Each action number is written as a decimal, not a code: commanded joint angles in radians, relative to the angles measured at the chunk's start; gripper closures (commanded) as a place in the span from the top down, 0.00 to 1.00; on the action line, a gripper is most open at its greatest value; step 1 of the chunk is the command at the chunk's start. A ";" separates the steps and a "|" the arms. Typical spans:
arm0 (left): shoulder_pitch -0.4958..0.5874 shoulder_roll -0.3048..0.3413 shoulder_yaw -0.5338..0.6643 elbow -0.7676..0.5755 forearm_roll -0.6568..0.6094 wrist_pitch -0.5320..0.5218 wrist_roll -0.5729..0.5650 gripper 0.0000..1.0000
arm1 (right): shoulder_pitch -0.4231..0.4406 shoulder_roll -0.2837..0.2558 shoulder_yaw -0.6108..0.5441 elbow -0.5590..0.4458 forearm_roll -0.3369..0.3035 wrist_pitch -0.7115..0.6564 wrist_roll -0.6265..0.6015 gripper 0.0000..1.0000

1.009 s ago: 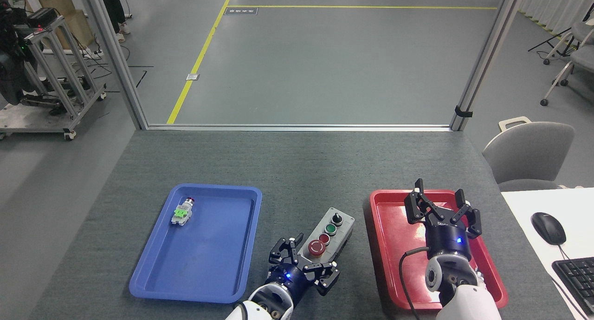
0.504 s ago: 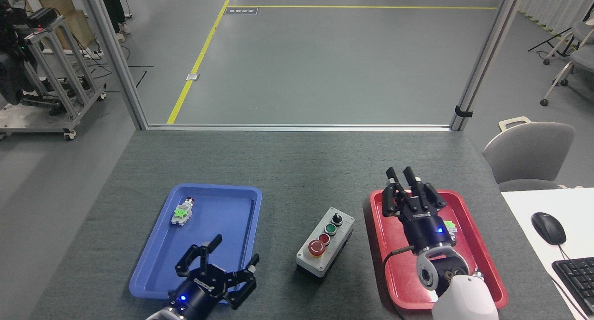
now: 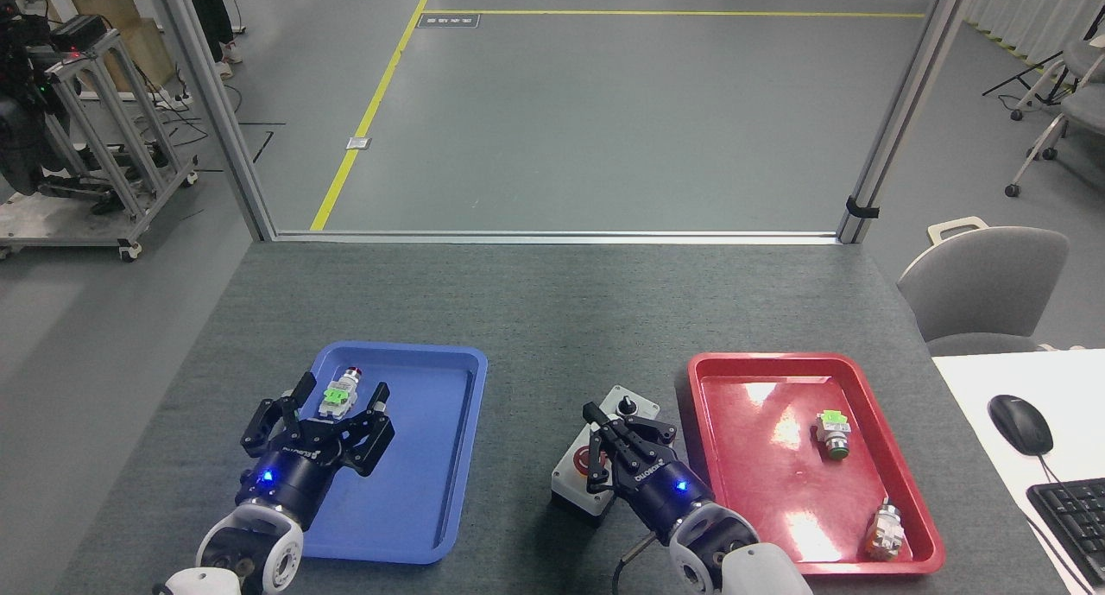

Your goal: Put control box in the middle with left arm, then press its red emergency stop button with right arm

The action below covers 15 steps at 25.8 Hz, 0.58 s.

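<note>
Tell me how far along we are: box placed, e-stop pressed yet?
Placement looks done: the control box sits on bare felt between the blue tray and the red tray. The left end effector hovers open over the blue tray. In hand: the right end effector hovers near the red emergency stop button. Whether it is pressed, I cannot tell.

Bright, even overhead light fills the scene. White glare patches sit on the glossy red tray (image 3: 915,491); the matte desk (image 3: 552,310) shows none. Shadows are soft and short. Focus is sharp throughout, with slight wide-angle bending at the edges.
</note>
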 commanded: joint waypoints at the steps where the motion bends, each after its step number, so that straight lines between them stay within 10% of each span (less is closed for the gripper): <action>1: -0.006 -0.003 0.026 0.009 0.001 0.000 -0.001 0.99 | 0.001 0.010 0.011 0.006 0.009 0.008 0.000 0.00; 15: -0.010 -0.002 0.030 0.009 0.008 -0.015 0.001 0.99 | -0.003 0.051 0.020 0.163 0.103 0.011 0.003 0.00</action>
